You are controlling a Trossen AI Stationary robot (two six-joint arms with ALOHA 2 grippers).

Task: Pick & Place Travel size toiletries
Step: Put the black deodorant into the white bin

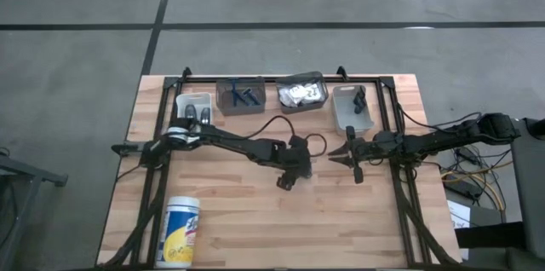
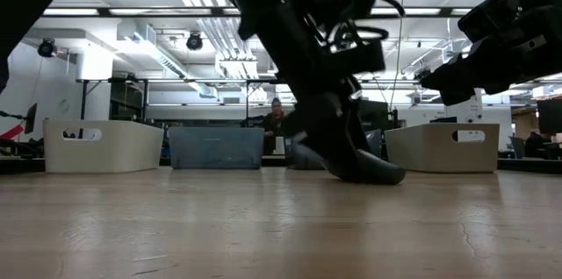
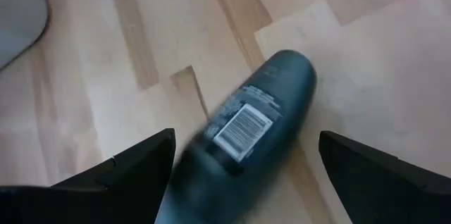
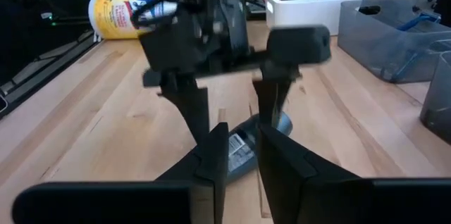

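Most of the sorting looks done: four bins sit in a row along the table's (image 1: 255, 228) far edge, and each already holds something. The white bin (image 1: 183, 100) at the left end carries dark tubes (image 1: 197, 115), the next bin (image 1: 239, 96) holds blue sticks (image 1: 246, 95), the clear bin (image 1: 301, 92) holds white packets (image 1: 303, 93), and the grey bin (image 1: 351, 109) at the right end has a small black piece (image 1: 358, 99). One tube (image 3: 246, 136) is still out on the bare wood, well in front of the clear bin, lying on its side with a barcode label facing up. The left tool (image 1: 288, 181) is down over that tube with its fingers (image 3: 123, 171) spread wide on either side of it, not pressing it in the left wrist view, so I judge the grasp has not closed. The right tool (image 1: 353, 158) hangs just beside the left one, in front of the grey bin, fingers nearly closed and holding nothing. What is left, as far as these views show, is to close on this tube, lift it and carry it back to the white bin with the other tubes. A white canister (image 1: 180, 232) lies near the table's front left corner, far from the bins, and is not part of the job.
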